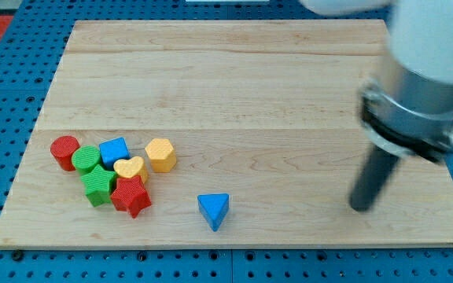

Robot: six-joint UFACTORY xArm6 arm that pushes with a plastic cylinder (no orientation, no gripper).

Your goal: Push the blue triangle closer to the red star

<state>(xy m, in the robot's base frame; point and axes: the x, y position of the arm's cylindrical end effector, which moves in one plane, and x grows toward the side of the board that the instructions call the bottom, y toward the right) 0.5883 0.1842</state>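
Note:
The blue triangle (213, 210) lies alone near the board's bottom edge, a little left of centre. The red star (131, 196) sits to its left, at the lower right of a cluster of blocks, about a block's width of bare wood away from the triangle. My tip (360, 207) rests on the board far to the right of the triangle, at about the same height in the view, touching no block. The rod rises to the arm's grey body at the view's upper right.
The cluster at the lower left holds a red cylinder (64, 151), a green cylinder (86, 159), a blue cube (115, 150), a yellow heart (130, 168), a yellow hexagon (160, 154) and a green star (98, 185). The wooden board (226, 79) lies on a blue pegboard.

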